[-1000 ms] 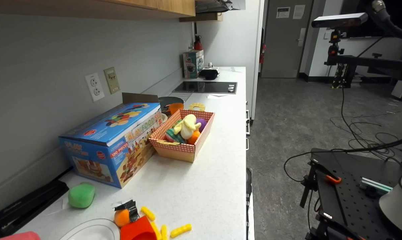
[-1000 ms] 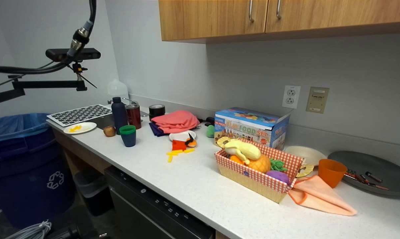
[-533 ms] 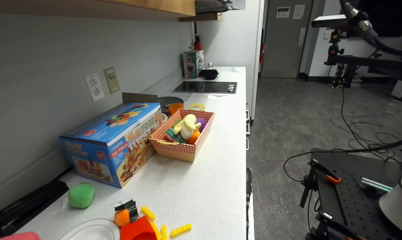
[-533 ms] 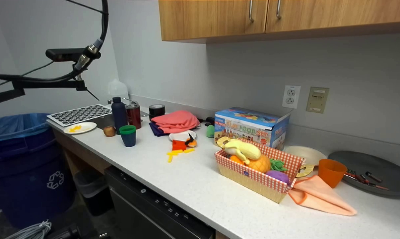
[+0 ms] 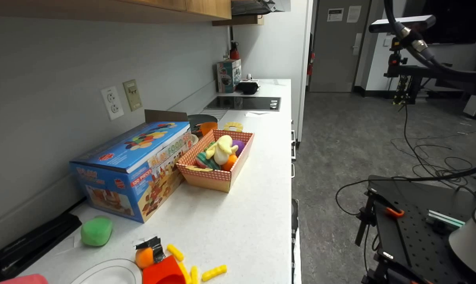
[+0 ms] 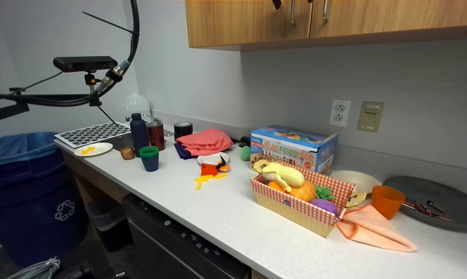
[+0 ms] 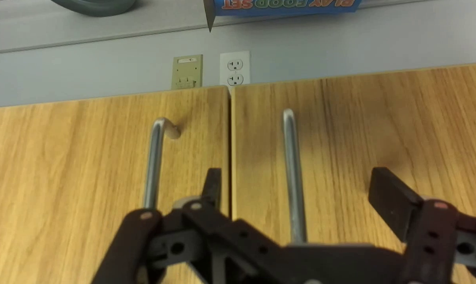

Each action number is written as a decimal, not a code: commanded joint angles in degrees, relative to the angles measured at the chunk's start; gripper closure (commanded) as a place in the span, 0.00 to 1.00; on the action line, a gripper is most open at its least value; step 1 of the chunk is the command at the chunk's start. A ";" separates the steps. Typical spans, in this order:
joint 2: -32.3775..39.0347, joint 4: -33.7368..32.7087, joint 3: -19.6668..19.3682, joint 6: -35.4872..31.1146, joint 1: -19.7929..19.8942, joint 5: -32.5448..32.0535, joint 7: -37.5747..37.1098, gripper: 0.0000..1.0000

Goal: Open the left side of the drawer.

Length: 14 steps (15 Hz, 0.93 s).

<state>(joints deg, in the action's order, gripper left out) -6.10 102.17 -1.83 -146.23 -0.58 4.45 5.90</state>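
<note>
Because the order is for the left side, my eye goes to the left-hand door (image 6: 237,23) of the wooden cabinet (image 6: 357,19) over the back edge of the surface (image 6: 210,205); it is closed. The step in hand, I judge, is lining up on that door's handle (image 7: 294,177); next it wants a squeeze on the bar, perhaps a slight advance first, then a steady pull outward. The handle runs roughly midway between the fingers (image 7: 394,203), which are spread wide, with clear gaps on both sides; whether the tips reach far enough past the bar I can't tell. One finger stands between this handle and the neighbouring handle (image 7: 153,169), so it could brush that one if the aim drifts. Below, a play-food box (image 6: 291,151) sits near the back edge, with a checked basket (image 6: 287,212) just beside it, towards the front edge.
</note>
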 commanded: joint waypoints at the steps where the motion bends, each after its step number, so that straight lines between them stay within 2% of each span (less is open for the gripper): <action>1: 1.02 -1.22 -0.02 -1.38 -0.37 2.78 2.92 0.30; 10: -1.10 1.13 -1.21 -0.49 -1.26 12.02 10.57 0.98; 13: -2.88 2.92 -1.78 1.09 -1.65 16.66 13.68 1.00; 14: -3.99 4.03 -1.84 2.71 -2.01 18.93 14.96 0.98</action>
<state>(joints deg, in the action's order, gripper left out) -6.22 102.58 -3.61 -146.64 -1.00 17.09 17.00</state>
